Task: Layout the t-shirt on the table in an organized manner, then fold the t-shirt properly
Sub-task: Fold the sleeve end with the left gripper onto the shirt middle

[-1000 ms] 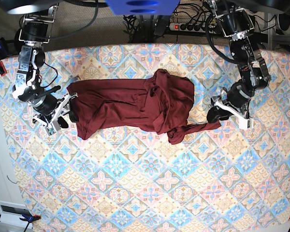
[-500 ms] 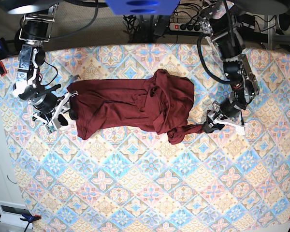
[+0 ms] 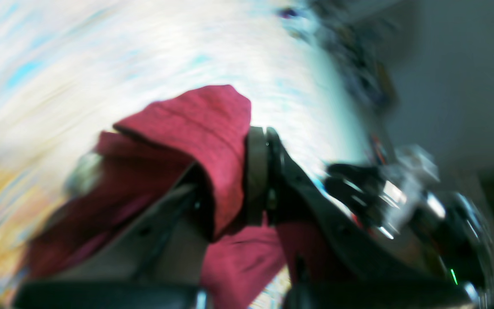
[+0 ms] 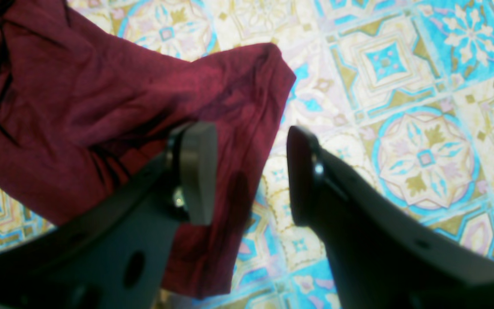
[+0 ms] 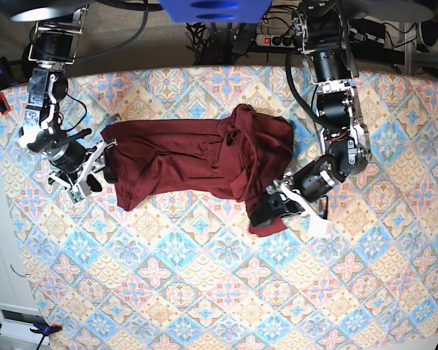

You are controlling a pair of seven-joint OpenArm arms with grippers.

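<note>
At table [image 5: 204,306] centre | t-shirt [image 5: 197,157] bunched | left hand [image 3: 255,180] pinching t-shirt edge | right hand [image 4: 247,171] spread at hem

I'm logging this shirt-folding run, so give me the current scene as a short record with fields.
shirt: dark red t-shirt, bunched and creased, not yet spread flat
surface: table under a patterned cloth
left end effector: shut on a fold of the shirt
right end effector: open, over the shirt's edge, holding nothing
</note>
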